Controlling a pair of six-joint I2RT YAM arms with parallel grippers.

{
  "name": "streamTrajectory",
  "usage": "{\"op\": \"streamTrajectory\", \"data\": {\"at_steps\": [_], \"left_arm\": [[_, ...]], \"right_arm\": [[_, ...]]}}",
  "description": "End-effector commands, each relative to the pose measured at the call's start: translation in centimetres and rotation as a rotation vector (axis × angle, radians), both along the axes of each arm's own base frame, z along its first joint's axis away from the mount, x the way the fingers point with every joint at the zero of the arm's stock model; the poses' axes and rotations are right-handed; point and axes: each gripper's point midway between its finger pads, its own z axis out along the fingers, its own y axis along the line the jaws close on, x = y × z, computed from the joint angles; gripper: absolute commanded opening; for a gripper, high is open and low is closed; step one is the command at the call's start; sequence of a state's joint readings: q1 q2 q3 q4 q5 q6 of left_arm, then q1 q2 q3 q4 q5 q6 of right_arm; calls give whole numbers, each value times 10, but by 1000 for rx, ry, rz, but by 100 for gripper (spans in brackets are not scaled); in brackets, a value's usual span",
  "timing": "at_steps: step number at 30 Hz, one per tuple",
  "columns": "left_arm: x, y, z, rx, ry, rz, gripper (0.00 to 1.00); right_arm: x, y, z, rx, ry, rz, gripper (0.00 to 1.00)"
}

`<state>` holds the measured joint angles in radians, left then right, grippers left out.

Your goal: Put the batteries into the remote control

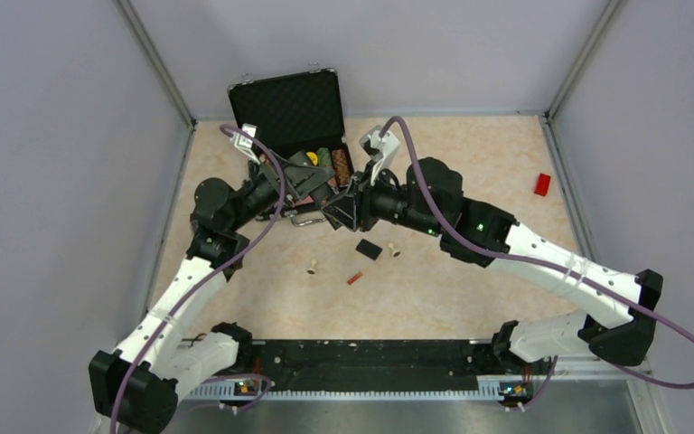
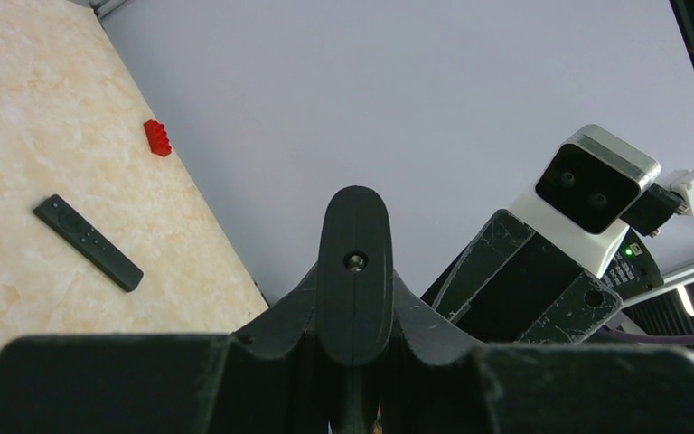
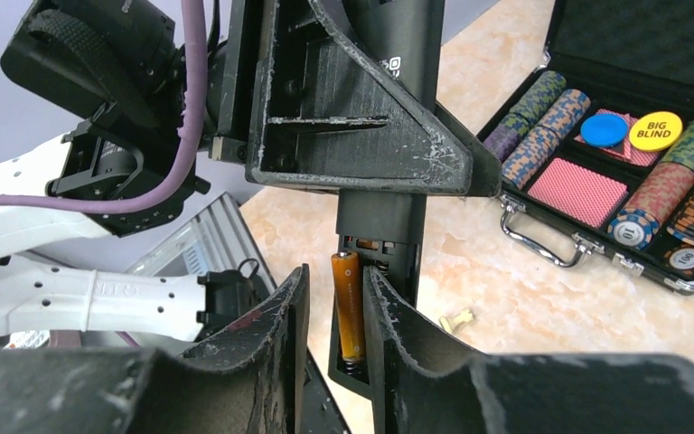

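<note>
Nearest the arm bases, a loose battery (image 1: 355,278) lies on the table (image 1: 470,298). A cream peg (image 1: 312,267) sits to its left. Just beyond it lies the small black back cover (image 1: 369,250), with a second peg (image 1: 395,250) just right of that cover.

Farther in, the two arms meet over the middle of the table. The left gripper (image 1: 310,185) is clamped tight on the remote control (image 3: 384,221). It holds the remote roughly level off the table, with the open battery bay facing the right wrist camera. Its scuffed black fingers (image 3: 361,136) grip the remote next to the bay.

The right gripper (image 3: 339,276) reaches in from the right at the bay end of the remote. Its jaws are slightly spread around the second battery (image 3: 347,312). This one lies lengthwise in the bay, one end on the spring. A thin gap shows between it and the left-hand finger (image 3: 294,344). The other finger sits right beside it, and I cannot tell whether the two touch.

Just beyond the grippers, an open poker-chip case (image 1: 285,113) stands at the far edge. A small red brick (image 1: 542,183) lies well apart near the right wall.
</note>
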<state>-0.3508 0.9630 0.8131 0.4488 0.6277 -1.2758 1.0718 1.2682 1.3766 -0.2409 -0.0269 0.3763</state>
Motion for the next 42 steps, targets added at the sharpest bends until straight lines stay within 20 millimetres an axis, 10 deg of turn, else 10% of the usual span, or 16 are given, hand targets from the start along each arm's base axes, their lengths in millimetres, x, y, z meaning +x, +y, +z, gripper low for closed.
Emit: {"op": "streamTrajectory", "data": {"at_steps": [1,13,23,34,42], "left_arm": [[-11,2,25,-41,-99,-13,0],[-9,2,20,-30,-95,-5,0],[-9,3,29,-41,-115,2,0],[-11,4,31,-51,-125,7,0],[-11,4,30,-56,-119,7,0]], "right_arm": [[11,-9,5,-29,14,-92,29],[11,-15,26,16,33,-122,41],[9,-46,30,148,247,-278,94],[-9,-14,-4,393,627,-196,98],[-5,-9,19,521,617,-166,98]]}}
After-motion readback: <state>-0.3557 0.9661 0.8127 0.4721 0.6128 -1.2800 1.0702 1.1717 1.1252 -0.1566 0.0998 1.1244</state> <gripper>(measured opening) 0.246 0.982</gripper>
